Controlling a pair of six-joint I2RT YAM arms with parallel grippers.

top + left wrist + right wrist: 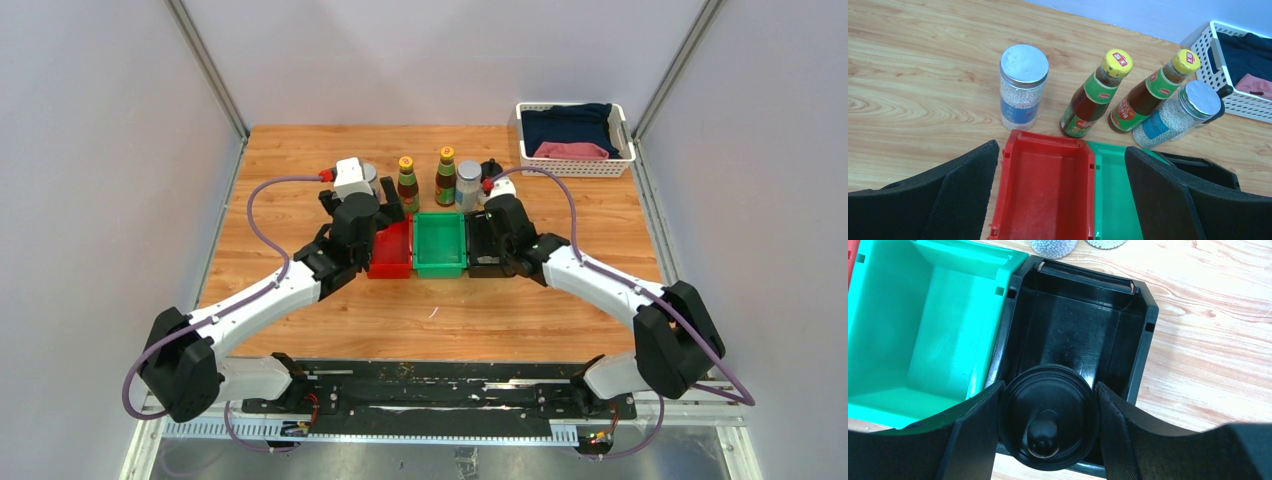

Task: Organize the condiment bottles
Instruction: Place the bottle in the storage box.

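Observation:
Two brown bottles with yellow caps [1095,95] [1153,92] stand behind the bins, with a silver-lidded jar [1023,87] on their left and another [1178,112] on their right. My left gripper [1060,195] is open and empty, hovering over the red bin [1048,195]. My right gripper [1048,432] is shut on a bottle with a black domed cap [1048,410], held over the near end of the black bin [1143,340]. A second black cap [491,168] shows behind the right wrist. In the top view the left gripper [385,222] and right gripper [487,240] flank the green bin [440,245].
The red, green [948,315] and black bins sit side by side, touching, at the table's middle. A white basket [575,165] with dark and pink cloths stands at the back right. Bare wood lies in front of the bins.

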